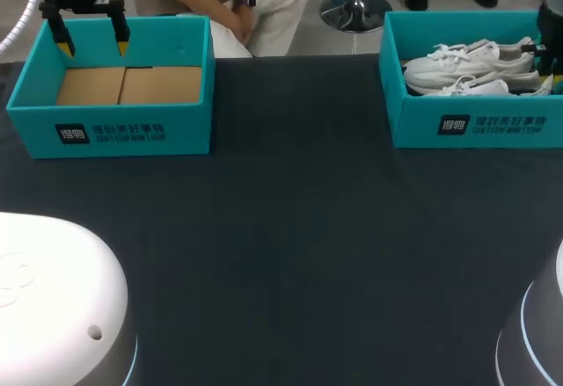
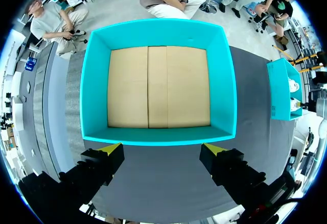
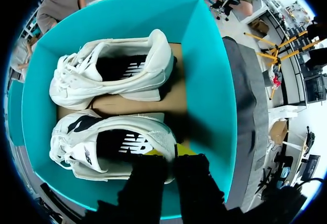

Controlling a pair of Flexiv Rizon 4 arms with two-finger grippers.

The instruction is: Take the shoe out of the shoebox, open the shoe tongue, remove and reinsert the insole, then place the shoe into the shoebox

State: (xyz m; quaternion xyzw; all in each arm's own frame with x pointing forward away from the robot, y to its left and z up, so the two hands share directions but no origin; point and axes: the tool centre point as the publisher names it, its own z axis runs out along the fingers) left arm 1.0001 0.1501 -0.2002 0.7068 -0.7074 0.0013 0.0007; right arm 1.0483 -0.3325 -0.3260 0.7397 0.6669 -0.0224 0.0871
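Hovering left gripper (image 1: 92, 45) above left shoebox (image 1: 114, 131), fingers (image 2: 110, 149) released and spread wide; with right gripper (image 3: 168, 152) at heel of nearer shoe (image 3: 110, 150), beside second shoe (image 3: 112, 66) inside right shoebox (image 3: 204, 81), grip closed on that heel; wide dark worktop (image 1: 290, 254) between boxes

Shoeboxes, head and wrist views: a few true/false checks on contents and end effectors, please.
1. The left shoebox is empty. True.
2. The left end effector is shut on a shoe. False: it is open, holding nothing, at the left shoebox.
3. The right shoebox holds two white shoes. True.
4. The right end effector is at the left shoebox. False: it is over the right shoebox, at one shoe's heel.
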